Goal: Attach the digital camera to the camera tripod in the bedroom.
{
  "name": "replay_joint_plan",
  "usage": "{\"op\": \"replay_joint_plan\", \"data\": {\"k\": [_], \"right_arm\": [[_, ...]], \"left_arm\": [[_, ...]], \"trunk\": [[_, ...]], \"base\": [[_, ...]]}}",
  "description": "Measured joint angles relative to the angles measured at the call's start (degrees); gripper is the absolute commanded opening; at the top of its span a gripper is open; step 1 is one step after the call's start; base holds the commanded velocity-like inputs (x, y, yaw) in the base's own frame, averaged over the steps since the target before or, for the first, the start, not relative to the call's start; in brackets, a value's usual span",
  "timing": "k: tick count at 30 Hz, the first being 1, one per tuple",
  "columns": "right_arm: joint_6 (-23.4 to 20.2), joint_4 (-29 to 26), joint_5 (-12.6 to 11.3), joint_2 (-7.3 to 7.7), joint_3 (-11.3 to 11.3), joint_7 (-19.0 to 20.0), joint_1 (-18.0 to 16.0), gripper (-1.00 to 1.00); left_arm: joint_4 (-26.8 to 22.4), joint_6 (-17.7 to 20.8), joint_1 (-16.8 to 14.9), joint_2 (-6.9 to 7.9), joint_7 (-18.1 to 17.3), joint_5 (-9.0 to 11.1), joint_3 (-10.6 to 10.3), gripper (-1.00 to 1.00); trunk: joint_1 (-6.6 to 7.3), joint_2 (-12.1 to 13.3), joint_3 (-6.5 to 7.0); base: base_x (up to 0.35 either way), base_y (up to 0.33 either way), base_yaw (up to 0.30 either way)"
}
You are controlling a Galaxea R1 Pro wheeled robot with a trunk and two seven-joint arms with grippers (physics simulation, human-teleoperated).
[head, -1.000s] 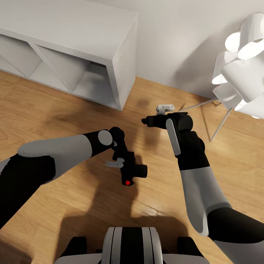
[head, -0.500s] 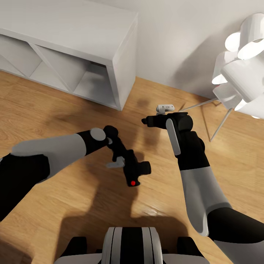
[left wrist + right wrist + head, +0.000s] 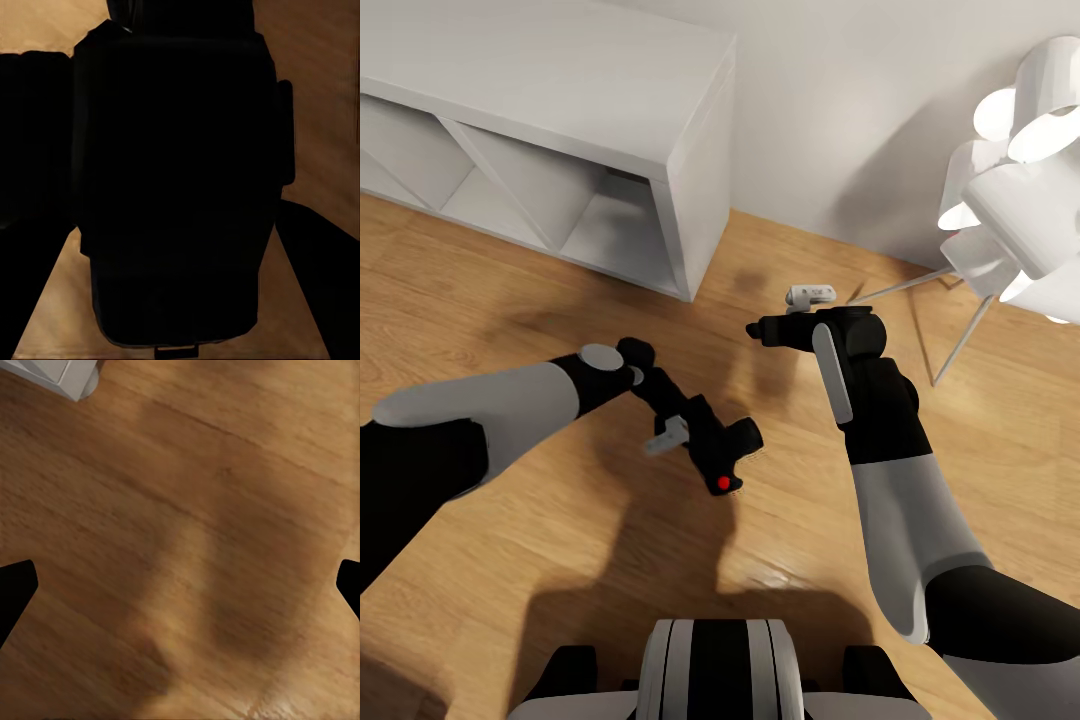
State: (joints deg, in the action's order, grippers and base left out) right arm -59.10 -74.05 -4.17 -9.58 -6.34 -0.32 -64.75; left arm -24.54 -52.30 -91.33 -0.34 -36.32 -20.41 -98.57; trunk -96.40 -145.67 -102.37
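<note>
Since a second ago the left gripper (image 3: 705, 450) has swung outward and lower, carrying the digital camera (image 3: 722, 453) clamped between its fingers, red button up, above the wood floor (image 3: 560, 560). The right gripper (image 3: 758, 330) hangs with fingers spread wide near the white shelf (image 3: 700, 170) and floor lamp (image 3: 1020, 200).

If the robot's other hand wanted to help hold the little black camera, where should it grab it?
Probably the boxy body of the digital camera, coming from the free side nearest the right hand. The left hand already clamps the opposite side, and the lens stub and red button are best left uncovered. The right hand looks open, over bare wood floor.
</note>
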Motion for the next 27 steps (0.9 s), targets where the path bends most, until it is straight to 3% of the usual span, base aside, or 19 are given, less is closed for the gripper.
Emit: {"op": "replay_joint_plan", "data": {"k": [3,4,7,8,11,12,18,19,22,23,27], "right_arm": [[0.0,0.0,0.0,0.00,0.0,0.0,0.0,1.00],[0.0,0.0,0.0,0.00,0.0,0.0,0.0,1.00],[0.0,0.0,0.0,0.00,0.0,0.0,0.0,1.00],[0.0,0.0,0.0,0.00,0.0,0.0,0.0,1.00],[0.0,0.0,0.0,0.00,0.0,0.0,0.0,1.00],[0.0,0.0,0.0,0.00,0.0,0.0,0.0,1.00],[0.0,0.0,0.0,0.00,0.0,0.0,0.0,1.00],[0.0,0.0,0.0,0.00,0.0,0.0,0.0,1.00],[0.0,0.0,0.0,0.00,0.0,0.0,0.0,1.00],[0.0,0.0,0.0,0.00,0.0,0.0,0.0,1.00],[0.0,0.0,0.0,0.00,0.0,0.0,0.0,1.00]], "left_arm": [[2.9,0.1,0.2,-0.18,0.0,2.9,0.1,-1.00],[2.9,0.0,0.2,-0.18,0.0,3.0,0.1,-1.00],[5.1,0.2,0.4,-0.27,-0.1,6.8,0.1,-1.00],[5.1,0.2,0.4,-0.27,-0.1,6.8,0.1,-1.00],[6.7,0.4,0.6,-0.29,-0.7,10.2,0.0,-1.00],[6.7,0.4,0.7,-0.29,-0.7,10.2,0.0,-1.00],[9.4,0.7,1.0,-0.31,-3.9,17.1,0.3,-1.00],[9.4,0.7,1.0,-0.31,-3.9,17.2,0.3,-1.00],[10.1,1.1,1.1,-0.20,-6.6,22.6,0.9,-1.00],[10.1,1.1,1.1,-0.20,-6.7,22.6,0.9,-1.00],[10.4,5.1,1.2,-0.13,-13.1,30.1,1.4,-1.00]], "trunk": [[0.00,0.0,0.00],[0.00,0.0,0.00],[0.00,0.0,0.00],[0.00,0.0,0.00],[0.00,0.0,0.00],[0.00,0.0,0.00],[0.00,0.0,0.00],[0.00,0.0,0.00],[0.00,0.0,0.00],[0.00,0.0,0.00],[0.00,0.0,0.00]], "base": [[0.000,0.000,0.000],[0.000,0.000,0.000],[0.000,0.000,0.000],[0.000,0.000,0.000],[0.000,0.000,0.000],[0.000,0.000,0.000],[0.000,0.000,0.000],[0.000,0.000,0.000],[0.000,0.000,0.000],[0.000,0.000,0.000],[0.000,0.000,0.000]]}}
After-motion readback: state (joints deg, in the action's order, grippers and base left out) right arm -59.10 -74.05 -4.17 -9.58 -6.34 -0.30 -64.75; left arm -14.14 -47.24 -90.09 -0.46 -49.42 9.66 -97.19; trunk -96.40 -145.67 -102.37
